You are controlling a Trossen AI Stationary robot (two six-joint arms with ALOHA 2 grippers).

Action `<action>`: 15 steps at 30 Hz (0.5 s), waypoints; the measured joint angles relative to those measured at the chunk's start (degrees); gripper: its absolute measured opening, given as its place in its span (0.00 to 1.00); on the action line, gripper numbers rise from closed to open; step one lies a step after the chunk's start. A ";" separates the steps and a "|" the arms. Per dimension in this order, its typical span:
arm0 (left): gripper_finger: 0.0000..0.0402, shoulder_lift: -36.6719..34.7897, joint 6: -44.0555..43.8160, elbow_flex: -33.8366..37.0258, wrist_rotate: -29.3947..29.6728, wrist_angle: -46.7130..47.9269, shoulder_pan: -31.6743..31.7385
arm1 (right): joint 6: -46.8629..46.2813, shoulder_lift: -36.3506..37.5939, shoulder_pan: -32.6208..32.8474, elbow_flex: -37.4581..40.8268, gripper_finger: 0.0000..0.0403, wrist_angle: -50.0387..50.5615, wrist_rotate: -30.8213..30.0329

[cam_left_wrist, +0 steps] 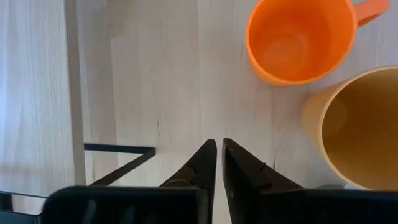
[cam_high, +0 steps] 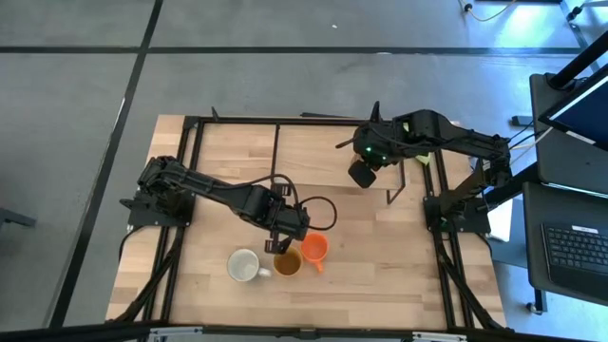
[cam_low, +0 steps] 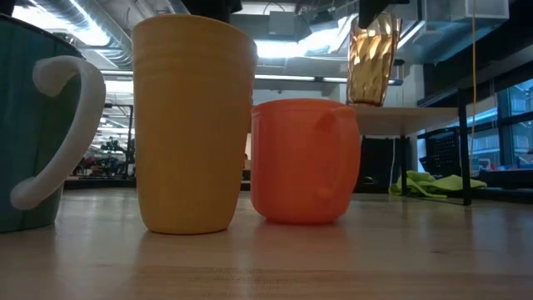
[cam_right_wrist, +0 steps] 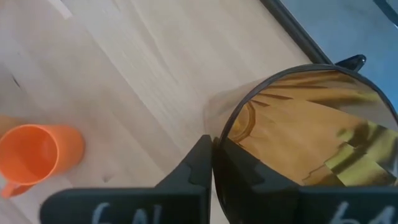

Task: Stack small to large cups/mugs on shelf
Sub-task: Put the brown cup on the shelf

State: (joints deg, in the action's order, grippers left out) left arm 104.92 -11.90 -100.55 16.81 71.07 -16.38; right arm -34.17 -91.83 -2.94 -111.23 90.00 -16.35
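Carrying the amber tumbler (cam_right_wrist: 311, 130) by its rim, right pincer (cam_right_wrist: 212, 163) needs lowering onto the shelf (cam_low: 400, 108); left pincer (cam_left_wrist: 219, 163) (pressed together) idles.

Even, fairly bright light falls on the worktop (cam_high: 380, 275) in the high view, with only soft shadows under the arms. In the low view, ceiling strips glow behind, and the tan-yellow mug (cam_low: 193, 125) shows slightly soft (it stands very close). Highlights glint on the amber tumbler (cam_low: 371, 58). In the left wrist view the wood looks washed-out pale.
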 joint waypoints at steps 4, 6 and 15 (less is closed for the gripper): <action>0.07 0.00 -0.44 0.00 -0.19 -0.30 -0.13 | 0.89 0.00 0.00 0.02 0.06 0.00 0.04; 0.07 0.00 -0.48 0.00 -0.19 -0.55 -0.13 | 1.31 0.00 0.14 0.02 0.06 0.00 0.04; 0.12 0.00 -0.59 0.00 -0.19 -3.41 -0.13 | 1.93 0.00 0.15 0.02 0.19 -0.02 -0.15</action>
State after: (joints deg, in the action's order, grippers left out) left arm 104.92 -12.49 -100.55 16.62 67.66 -16.51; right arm -32.24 -91.83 -2.79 -111.22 89.97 -16.50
